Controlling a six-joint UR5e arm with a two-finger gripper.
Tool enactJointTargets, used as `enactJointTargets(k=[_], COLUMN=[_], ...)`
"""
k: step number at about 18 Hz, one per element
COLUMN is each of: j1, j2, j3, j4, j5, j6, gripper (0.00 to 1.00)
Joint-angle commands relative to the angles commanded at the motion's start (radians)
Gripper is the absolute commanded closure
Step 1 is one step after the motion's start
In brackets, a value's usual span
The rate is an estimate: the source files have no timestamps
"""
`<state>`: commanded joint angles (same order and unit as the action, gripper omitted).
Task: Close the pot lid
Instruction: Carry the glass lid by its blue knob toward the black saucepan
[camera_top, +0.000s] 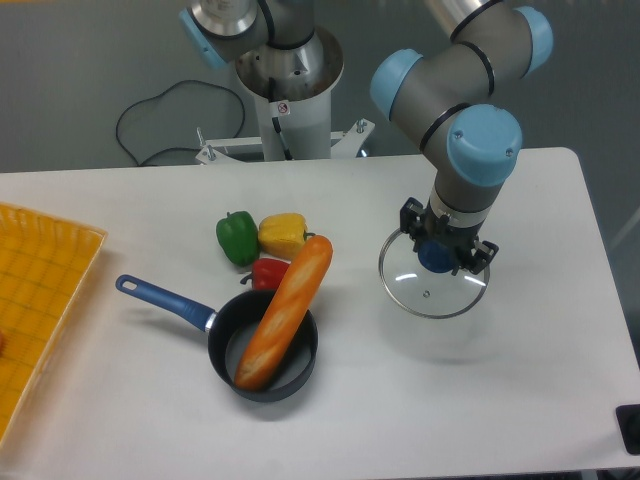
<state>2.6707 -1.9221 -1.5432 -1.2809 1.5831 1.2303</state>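
Observation:
The pot (226, 352) is a small dark saucepan with a long blue handle (165, 298), standing left of centre near the table's front. A baguette (285, 310) lies slanted in it and sticks out over the far rim. The lid (418, 288), clear glass with a metal rim, is well to the right of the pot. It hangs roughly level a little above the table, over its own shadow. My gripper (440, 254) comes down from above and is shut on the lid's blue knob (436, 258).
A green pepper (236, 237), a yellow pepper (283, 234) and a red pepper (266, 272) sit just behind the pot. An orange tray (40, 290) lies at the left edge. The arm's base (288, 90) stands at the back.

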Motion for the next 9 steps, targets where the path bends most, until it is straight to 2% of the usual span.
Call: enactJointTargets(k=[9], j1=[-0.005], j2=[-0.002], j3=[-0.009], j4=[0.002], j5=[0.000], j6=[-0.002], gripper=[0.56])
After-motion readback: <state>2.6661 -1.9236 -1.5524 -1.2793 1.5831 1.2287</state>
